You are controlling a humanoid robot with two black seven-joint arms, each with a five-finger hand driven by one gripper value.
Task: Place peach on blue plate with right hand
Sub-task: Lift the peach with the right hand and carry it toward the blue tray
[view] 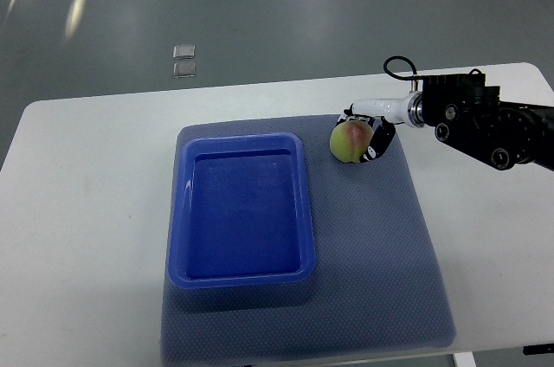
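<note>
1. Right hand [374, 135]: entering from the picture's right edge on a black forearm, reaching over the far right corner of the mat; fingers curled around the peach.
2. Peach [349, 141]: yellow-green with a red blush, held in the right hand, on the hand's left side; whether resting on the mat or just above it cannot be told.
3. Blue plate [243, 211]: a deep rectangular tray, to the left of the hand and nearer the robot, apart from the peach.
4. Grey mat [381, 254]: under plate and hand, spread on the white table [78, 211].
</note>
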